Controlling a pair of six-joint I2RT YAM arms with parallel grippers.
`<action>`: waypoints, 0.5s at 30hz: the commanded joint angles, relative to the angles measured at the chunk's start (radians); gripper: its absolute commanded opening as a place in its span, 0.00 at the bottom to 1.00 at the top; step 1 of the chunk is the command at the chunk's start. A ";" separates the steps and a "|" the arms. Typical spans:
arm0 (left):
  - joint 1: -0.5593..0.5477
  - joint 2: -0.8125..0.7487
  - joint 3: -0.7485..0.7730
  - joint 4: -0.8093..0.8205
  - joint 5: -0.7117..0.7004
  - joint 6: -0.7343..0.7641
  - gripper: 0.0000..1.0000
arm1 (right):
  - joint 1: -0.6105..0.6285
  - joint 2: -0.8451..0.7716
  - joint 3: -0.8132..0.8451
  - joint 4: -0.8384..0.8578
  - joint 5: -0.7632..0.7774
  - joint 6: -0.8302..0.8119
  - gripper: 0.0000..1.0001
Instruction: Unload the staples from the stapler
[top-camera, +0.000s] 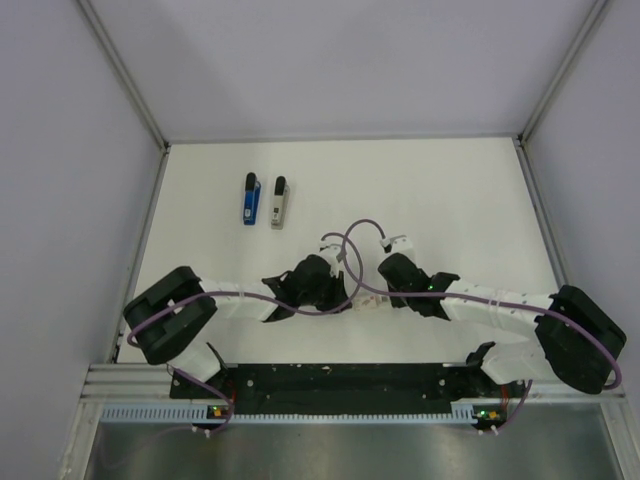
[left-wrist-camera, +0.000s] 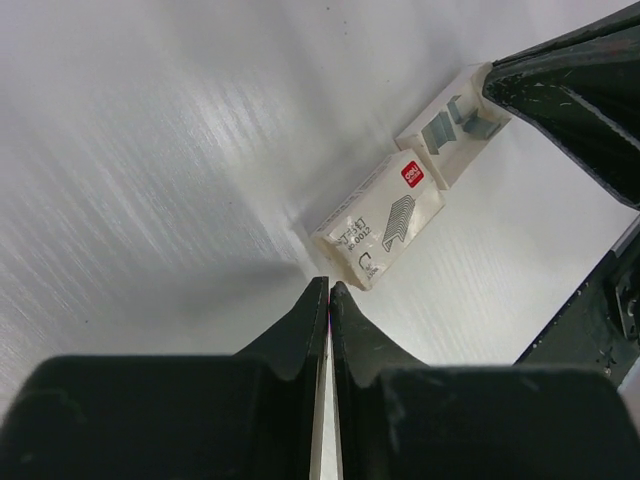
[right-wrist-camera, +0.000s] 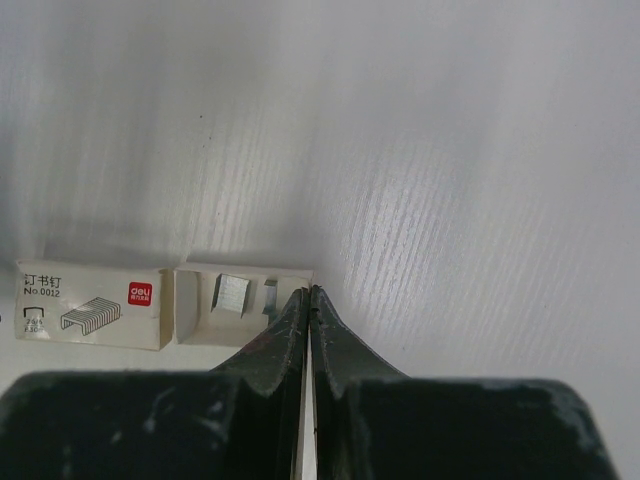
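Here, white table (top-camera: 450, 200), grey walls (top-camera: 350, 60), blue stapler (top-camera: 251, 200)

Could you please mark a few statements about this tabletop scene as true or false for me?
1. The small blue stapler with black ends lies on the white table, away from both grippers. True.
2. The right gripper holds the stapler. False: it is shut on nothing.
3. The white cardboard staple box has its tray slid out. True.
4. The silver-grey metal piece lies on top of the stapler. False: it lies beside it, apart.
5. The left gripper gapes wide. False: its jaws are shut.
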 joint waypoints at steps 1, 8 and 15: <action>-0.004 0.022 0.022 -0.008 -0.024 0.010 0.07 | 0.012 0.009 0.041 0.021 0.017 0.012 0.00; -0.004 0.060 0.057 -0.010 -0.009 0.010 0.01 | 0.018 0.012 0.046 0.029 0.016 0.017 0.00; -0.004 0.074 0.082 -0.016 -0.003 0.014 0.01 | 0.026 0.017 0.047 0.031 0.014 0.027 0.00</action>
